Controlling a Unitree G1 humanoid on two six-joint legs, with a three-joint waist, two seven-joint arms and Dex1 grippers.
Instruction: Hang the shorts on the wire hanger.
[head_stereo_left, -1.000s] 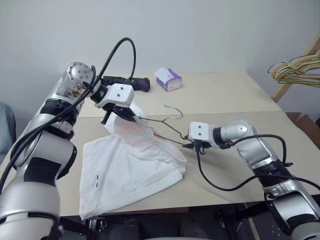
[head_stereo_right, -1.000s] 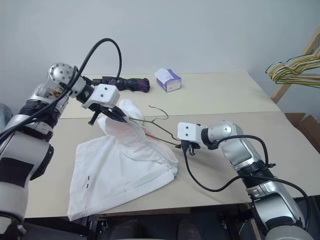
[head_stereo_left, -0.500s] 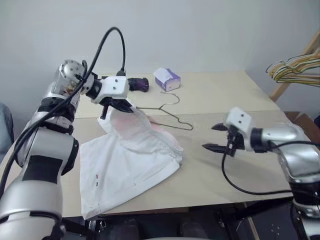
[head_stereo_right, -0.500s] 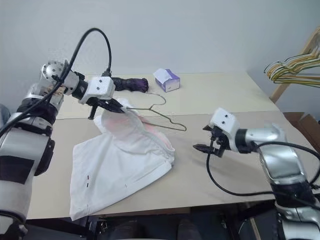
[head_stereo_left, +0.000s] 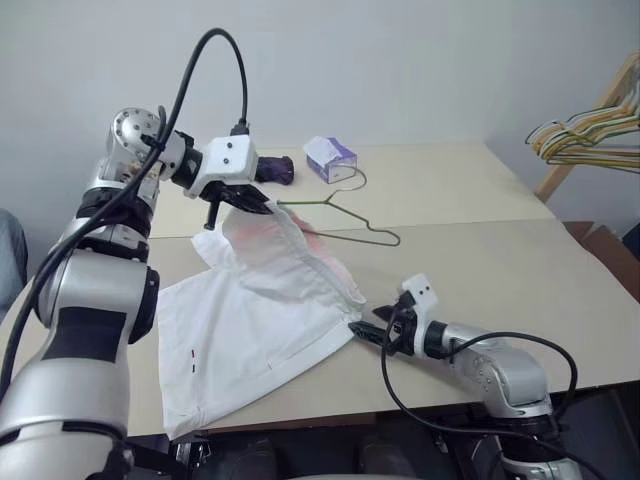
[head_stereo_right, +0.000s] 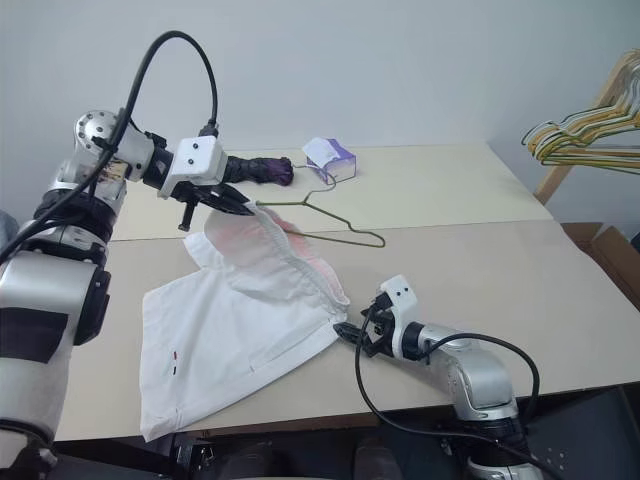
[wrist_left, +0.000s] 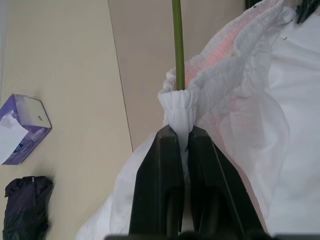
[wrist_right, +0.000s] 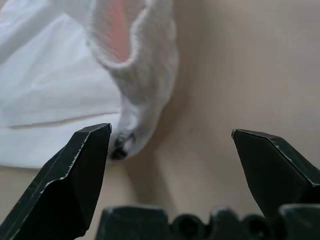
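The hanger (head_stereo_left: 345, 212) is partly hidden: one corner runs into the gathered waistband of the shorts (head_stereo_left: 262, 320), and only its thin olive wire triangle and small hook, reaching toward the tissue box (head_stereo_left: 330, 158), show on the table (head_stereo_left: 480, 250). The left end effector (wrist_left: 182, 142) is closed on a bunched fold of that elastic waistband, holding it lifted above the table, with the wire rising straight out of the pinched cloth. Whether the fingers also clamp the wire cannot be told. The rest of the shorts lies spread flat and creased on the table below the raised waistband, soft white cloth with a pinkish tint inside the opening and a tiny dark-red mark (head_stereo_left: 191, 353) near one hem. The right end effector (head_stereo_left: 366, 330) lies low at the shorts' near corner, its black fingers (wrist_right: 75, 175) spread wide and empty. A dark purple bundle (head_stereo_right: 258, 168) beside the tissue box is hard to identify. Coloured hangers (head_stereo_left: 585, 138) are cut off at the edge.
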